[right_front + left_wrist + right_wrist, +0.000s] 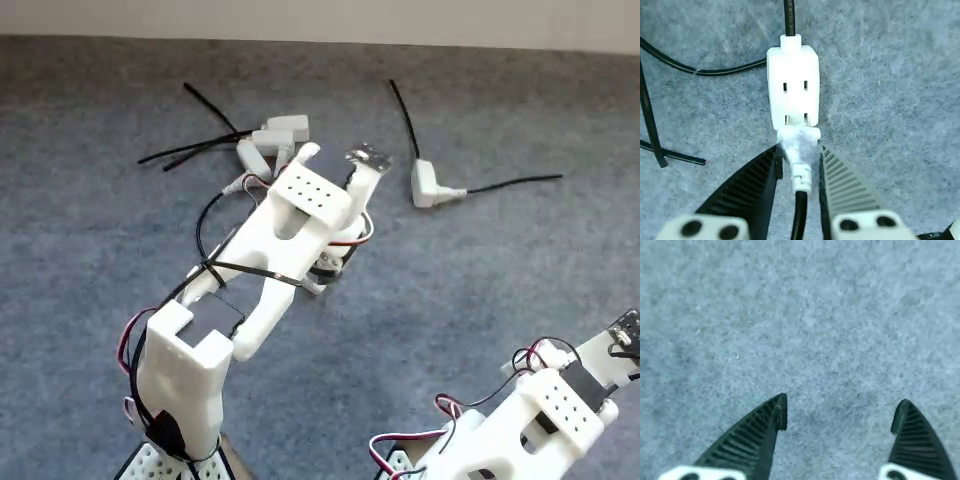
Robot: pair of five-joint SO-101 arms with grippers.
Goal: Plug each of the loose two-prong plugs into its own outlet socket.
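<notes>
Our left gripper (800, 156) clamps the plug (799, 142), nose against the outlet (792, 75) — gripped from behind, we reckon, to push it home; our right gripper (842, 409) gapes, well off.

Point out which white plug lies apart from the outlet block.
The lone plug on the carpet, to the right in the high view, black cord trailing. The other plug sits against the outlet block, between the left gripper's fingers.
</notes>
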